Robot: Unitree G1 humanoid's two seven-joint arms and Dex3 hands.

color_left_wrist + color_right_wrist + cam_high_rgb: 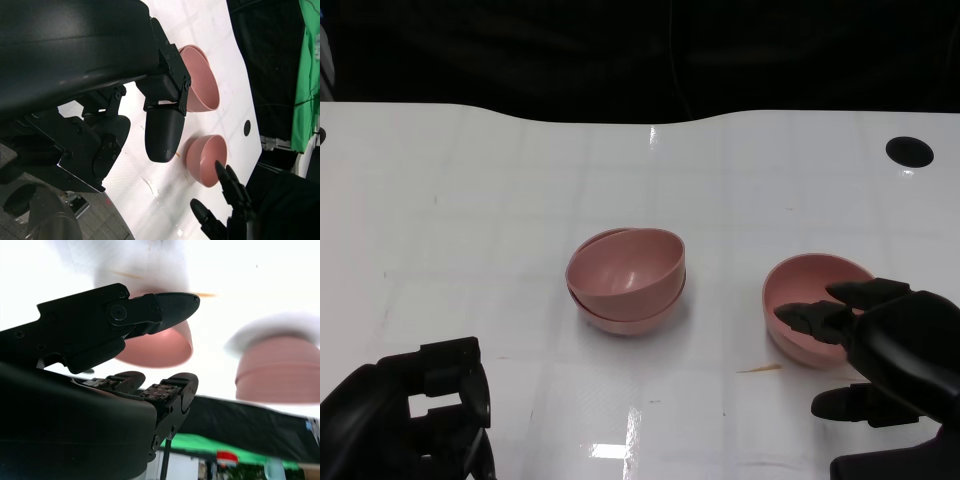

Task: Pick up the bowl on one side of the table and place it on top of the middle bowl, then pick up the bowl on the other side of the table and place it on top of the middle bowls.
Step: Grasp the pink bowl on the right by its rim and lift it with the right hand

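Pink stack (626,280) already two bowls in middle; right hand (880,345) spread wide, empty, at last bowl (810,290); left hand (415,420) curled, empty

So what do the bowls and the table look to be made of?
The lone bowl and the stacked bowls: probably matte plastic or a similar moulded composite. The sign is their even pink colour, thin rims and lack of sharp highlights, though glazed ceramic cannot be fully ruled out. The table: a glossy white top, likely laminate or coated board, since it mirrors the ceiling lights and shows faint grid reflections.
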